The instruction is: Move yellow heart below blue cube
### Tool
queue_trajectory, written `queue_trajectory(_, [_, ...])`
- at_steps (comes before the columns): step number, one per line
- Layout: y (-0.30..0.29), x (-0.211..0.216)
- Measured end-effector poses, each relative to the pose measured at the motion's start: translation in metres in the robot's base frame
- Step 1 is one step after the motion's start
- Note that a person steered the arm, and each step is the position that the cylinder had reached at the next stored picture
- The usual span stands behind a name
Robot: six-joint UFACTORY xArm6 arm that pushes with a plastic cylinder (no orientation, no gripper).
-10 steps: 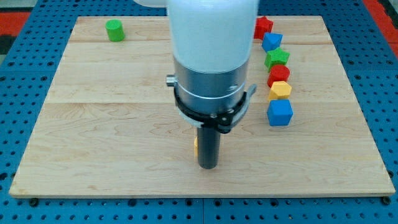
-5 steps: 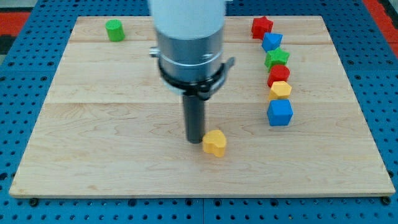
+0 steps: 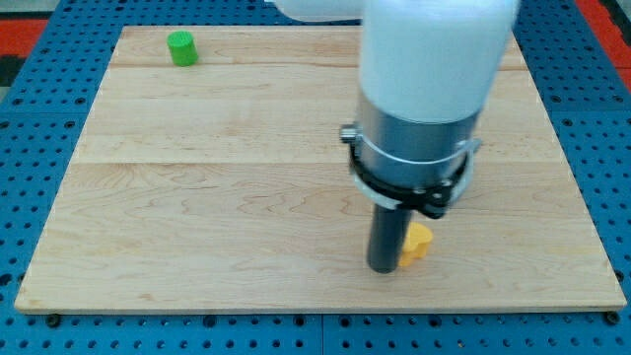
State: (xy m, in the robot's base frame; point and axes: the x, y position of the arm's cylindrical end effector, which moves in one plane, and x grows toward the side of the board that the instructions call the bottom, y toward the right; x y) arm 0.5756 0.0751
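The yellow heart (image 3: 419, 241) lies near the board's bottom edge, right of centre, partly hidden by my rod. My tip (image 3: 384, 267) rests on the board touching the heart's left side. The blue cube is hidden behind the arm's wide body, as are the other blocks of the right-hand column.
A green cylinder (image 3: 180, 47) stands at the board's top left. The wooden board (image 3: 197, 197) lies on a blue perforated table. The arm's white and grey body (image 3: 424, 99) covers the upper right of the board.
My tip has swept to the view's right and a little down. The yellow heart has been pushed right with it. The arm now hides the column of blocks on the right.
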Motion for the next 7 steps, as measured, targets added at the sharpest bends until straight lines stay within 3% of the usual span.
queue_trajectory(2, [0.055,0.0])
queue_trajectory(7, [0.045,-0.021])
